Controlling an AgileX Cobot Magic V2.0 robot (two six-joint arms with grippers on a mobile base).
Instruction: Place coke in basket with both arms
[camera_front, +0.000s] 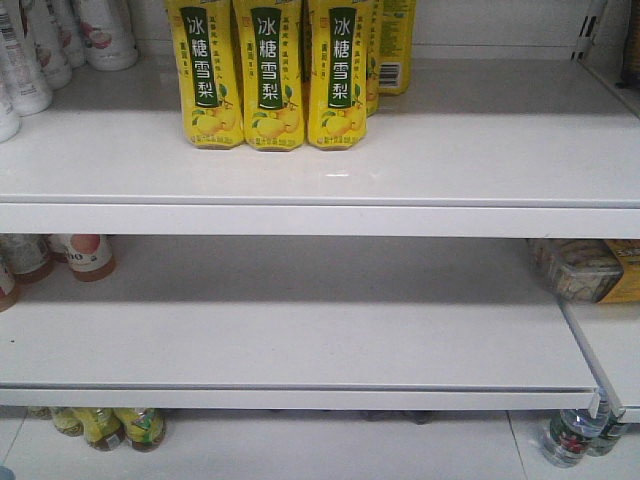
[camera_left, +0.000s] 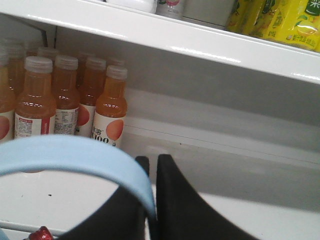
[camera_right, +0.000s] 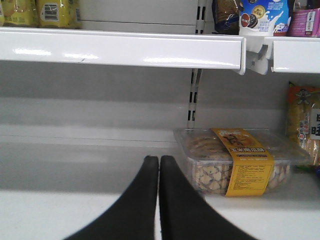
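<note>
— Claw check first: the left claw (camera_left: 152, 165) has its two black fingers pressed together, and the light blue basket handle (camera_left: 75, 155) arches just in front of them. Whether the handle is pinched or only hooked there cannot be told. The right claw (camera_right: 159, 165) is pressed together too, with nothing between the fingers.

— Where is the coke?

— No coke shows in any view. The middle shelf (camera_front: 300, 340) is bare across its centre; orange juice bottles (camera_left: 65, 95) stand at its far left, a clear cookie box (camera_right: 235, 160) at its right, and yellow pear-drink bottles (camera_front: 270, 70) on the shelf above. Of the basket, only the handle shows.

— So how should the step go?

— Probably: keep the left arm level so the basket hangs steady, let the right arm search, and spread the right claw before any reach.
</note>
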